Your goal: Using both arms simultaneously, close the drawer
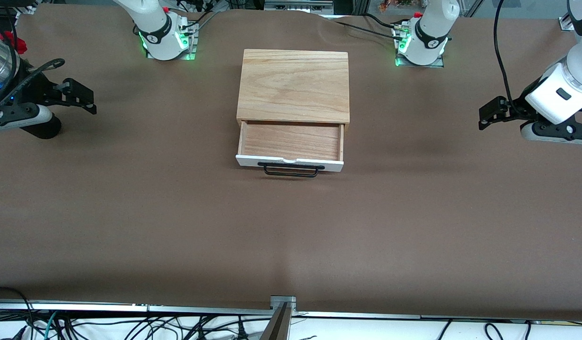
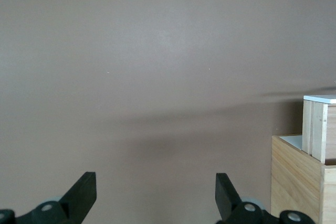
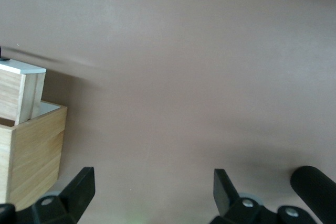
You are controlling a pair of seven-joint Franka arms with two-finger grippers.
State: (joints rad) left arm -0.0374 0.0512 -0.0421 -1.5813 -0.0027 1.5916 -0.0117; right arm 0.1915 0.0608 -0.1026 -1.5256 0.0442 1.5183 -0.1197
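A light wooden box [image 1: 293, 85] stands mid-table. Its drawer [image 1: 291, 141] is pulled out toward the front camera and is empty inside, with a white front panel [image 1: 253, 161] and a thin black bar handle [image 1: 291, 170]. My left gripper [image 1: 489, 113] is open and empty, up over the table near the left arm's end. My right gripper [image 1: 83, 97] is open and empty, up over the table near the right arm's end. The box and drawer show at the edge of the left wrist view [image 2: 304, 177] and the right wrist view [image 3: 29, 135]. Both grippers are well apart from the drawer.
The brown table cover [image 1: 177, 222] spreads wide around the box. The arm bases [image 1: 165, 40] [image 1: 423, 45] stand near the box's back. Cables and a metal rail [image 1: 281, 307] run along the table edge nearest the front camera.
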